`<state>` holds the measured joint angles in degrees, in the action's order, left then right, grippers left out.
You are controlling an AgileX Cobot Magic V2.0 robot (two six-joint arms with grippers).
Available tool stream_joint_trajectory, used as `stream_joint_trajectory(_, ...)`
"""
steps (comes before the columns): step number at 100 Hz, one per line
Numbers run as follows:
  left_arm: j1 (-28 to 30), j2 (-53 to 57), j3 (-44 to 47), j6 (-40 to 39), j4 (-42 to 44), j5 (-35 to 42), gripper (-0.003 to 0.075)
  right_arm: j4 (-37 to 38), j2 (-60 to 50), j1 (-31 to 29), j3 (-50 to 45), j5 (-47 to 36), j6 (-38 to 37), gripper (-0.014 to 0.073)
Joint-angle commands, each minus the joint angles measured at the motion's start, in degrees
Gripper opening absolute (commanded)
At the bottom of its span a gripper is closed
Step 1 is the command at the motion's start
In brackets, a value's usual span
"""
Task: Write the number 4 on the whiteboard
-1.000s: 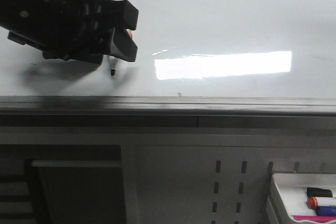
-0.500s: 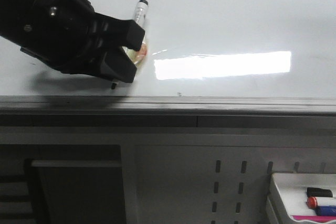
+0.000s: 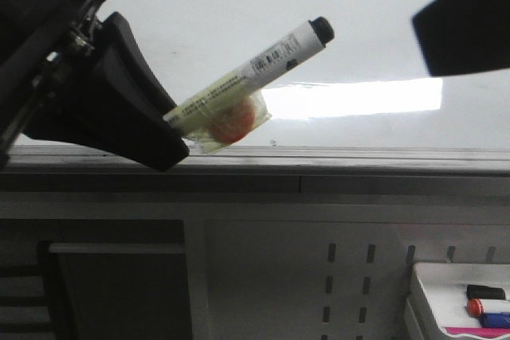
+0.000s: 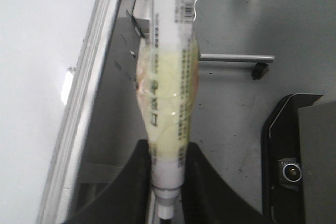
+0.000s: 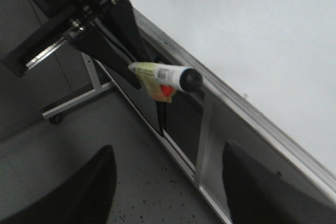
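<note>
left gripper (image 4: 167,182) clamping marker (image 3: 247,81), cap end pointing 2 o'clock, tip off whiteboard (image 3: 239,5) | no 4 visible | right gripper (image 5: 165,182) fingers apart, nearing marker

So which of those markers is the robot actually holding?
The long pale one with the barcode label and black end, clamped in the left pincer in front of the whiteboard. The others just lie in the small white tray, lower right.

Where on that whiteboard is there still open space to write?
Nearly all of the whiteboard is bare: above the glare, and rightward along the edge rail. It is crowded only at lower left, where the left gripper holds the marker.
</note>
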<state>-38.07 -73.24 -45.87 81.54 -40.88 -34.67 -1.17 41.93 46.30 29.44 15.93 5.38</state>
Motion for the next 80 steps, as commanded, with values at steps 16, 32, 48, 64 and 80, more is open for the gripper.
stream_joint_trajectory(16,-5.31,3.92,-1.76,9.25,-0.27,1.04,-0.0020,-0.04,6.16,2.02,4.45,-8.40,0.73,0.0396)
stream_joint_trajectory(32,-6.56,3.81,-1.76,9.25,-0.39,2.57,-0.0020,-0.04,8.53,3.09,6.74,-8.53,0.73,0.0396)
stream_joint_trajectory(48,-6.56,3.81,-1.76,9.25,-0.39,4.26,-0.0020,-0.10,10.71,4.86,6.99,-8.62,0.73,0.0396)
stream_joint_trajectory(64,-6.56,3.81,-1.76,9.25,-1.34,4.03,-0.0020,-0.10,13.22,4.84,6.99,-10.39,0.73,0.0395)
stream_joint_trajectory(80,-6.56,3.81,-1.76,9.25,-3.35,4.02,-0.0020,-2.06,14.93,4.84,6.99,-12.79,0.73,0.0395)
